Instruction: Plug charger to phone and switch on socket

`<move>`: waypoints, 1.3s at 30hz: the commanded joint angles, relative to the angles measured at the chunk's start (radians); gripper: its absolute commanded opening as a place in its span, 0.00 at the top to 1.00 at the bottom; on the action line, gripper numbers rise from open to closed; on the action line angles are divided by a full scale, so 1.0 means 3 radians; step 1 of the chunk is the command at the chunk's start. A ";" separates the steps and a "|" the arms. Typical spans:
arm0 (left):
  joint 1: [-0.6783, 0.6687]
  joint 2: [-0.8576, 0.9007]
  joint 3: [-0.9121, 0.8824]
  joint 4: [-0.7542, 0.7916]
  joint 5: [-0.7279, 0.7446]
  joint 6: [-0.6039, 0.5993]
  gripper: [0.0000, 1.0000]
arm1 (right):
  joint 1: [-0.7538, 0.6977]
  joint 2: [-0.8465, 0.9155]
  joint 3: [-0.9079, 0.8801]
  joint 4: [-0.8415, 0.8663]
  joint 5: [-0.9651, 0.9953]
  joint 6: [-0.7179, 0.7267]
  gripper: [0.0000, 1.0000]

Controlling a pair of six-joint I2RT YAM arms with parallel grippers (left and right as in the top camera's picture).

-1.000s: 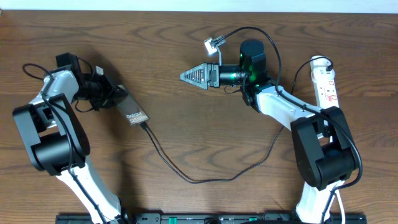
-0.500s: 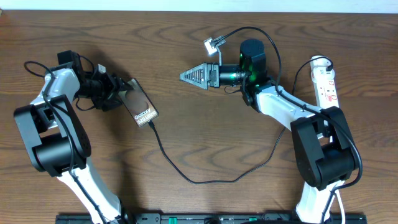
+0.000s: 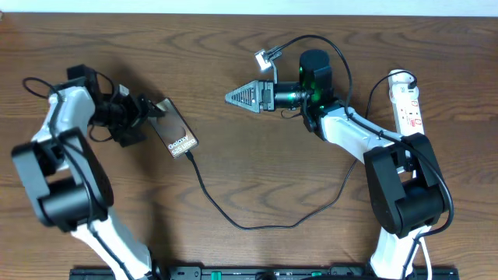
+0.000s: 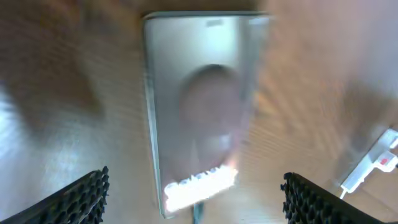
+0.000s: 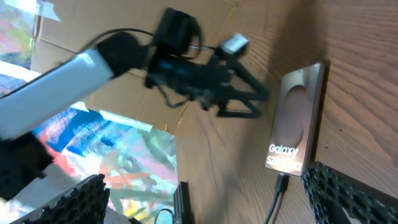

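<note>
While the left gripper hangs with its fingers spread wide and nothing clasped between them, the phone lies flat on the wooden table just ahead of it. From the left wrist, the blurred slab sits in line with the gap but beyond the fingertips, its long sides running away from the camera. From overhead, one fingertip comes very near the phone's upper corner, though whether it touches cannot be told. The white "Galaxy" lettering is at the phone's lower end, where the charger meets the short edge with its plug tip. Its thin black cable then loops across the table toward the right arm's side. The right gripper points toward the phone from well apart, with its fingers parted wide in its own wrist view and gripping nothing. The socket lies near the table's right edge, beyond the right arm and well apart from both grippers
</note>
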 commanded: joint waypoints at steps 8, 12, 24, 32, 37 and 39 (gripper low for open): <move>-0.0155 -0.1855 0.0010 0.0070 -0.0078 0.0174 0.12 | -0.0009 -0.0090 0.0228 -0.1937 0.1174 -0.0595 0.01; -0.0216 -0.2125 0.0010 0.0106 -0.0078 0.0174 0.12 | -0.0051 -0.0317 0.0680 -0.3182 0.1981 -0.0968 0.01; -0.0233 -0.2171 0.0010 0.0116 -0.0079 0.0175 0.12 | -0.1198 -0.0909 0.1667 -0.4459 0.2321 -0.1670 0.01; -0.0233 -0.2171 0.0010 0.0118 -0.0079 0.0177 0.12 | -0.2772 -0.0866 0.1863 -0.4748 0.1138 -0.2227 0.01; -0.0233 -0.2171 0.0010 0.0118 -0.0079 0.0177 0.12 | -0.3286 -0.0726 0.1863 -0.4871 0.1106 -0.2466 0.01; -0.0233 -0.2171 0.0010 0.0120 -0.0079 0.0177 0.12 | -0.3408 -0.0605 0.1863 -0.4896 0.1096 -0.2506 0.01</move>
